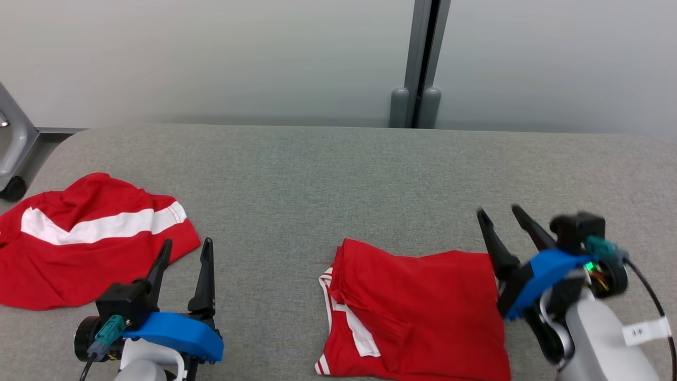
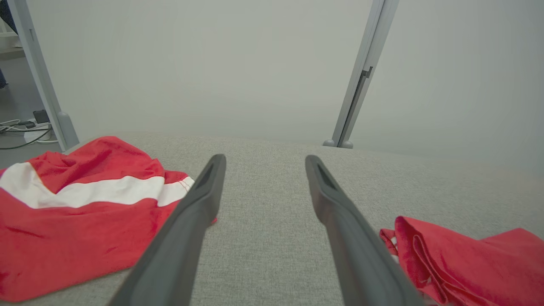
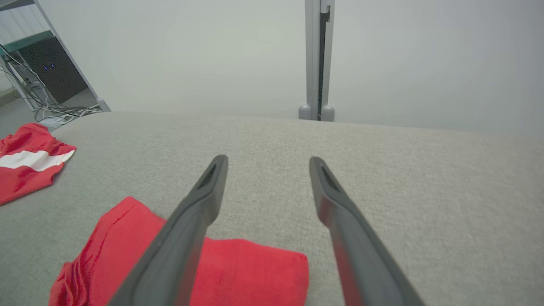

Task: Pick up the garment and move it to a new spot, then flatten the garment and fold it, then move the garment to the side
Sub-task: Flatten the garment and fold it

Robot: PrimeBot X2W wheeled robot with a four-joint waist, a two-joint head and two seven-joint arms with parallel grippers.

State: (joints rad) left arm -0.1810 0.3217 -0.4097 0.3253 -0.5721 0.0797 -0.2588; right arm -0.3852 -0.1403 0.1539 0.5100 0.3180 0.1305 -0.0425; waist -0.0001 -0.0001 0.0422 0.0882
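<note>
A folded red garment (image 1: 418,312) with white trim lies on the grey table at the lower middle. It also shows in the left wrist view (image 2: 459,263) and the right wrist view (image 3: 238,272). My right gripper (image 1: 500,214) stands open just off the garment's right edge, above it, with nothing between its fingers (image 3: 199,204). My left gripper (image 1: 188,248) is open at the lower left, empty, between the two red cloths. Its fingers (image 2: 199,199) point along the bare table.
A second red garment (image 1: 90,238) with a white band lies crumpled at the table's left edge, also seen as red cloth (image 2: 76,204) in the left wrist view. A grey post (image 1: 420,63) stands behind the table (image 1: 338,174). A wheeled frame (image 1: 13,153) stands at the far left.
</note>
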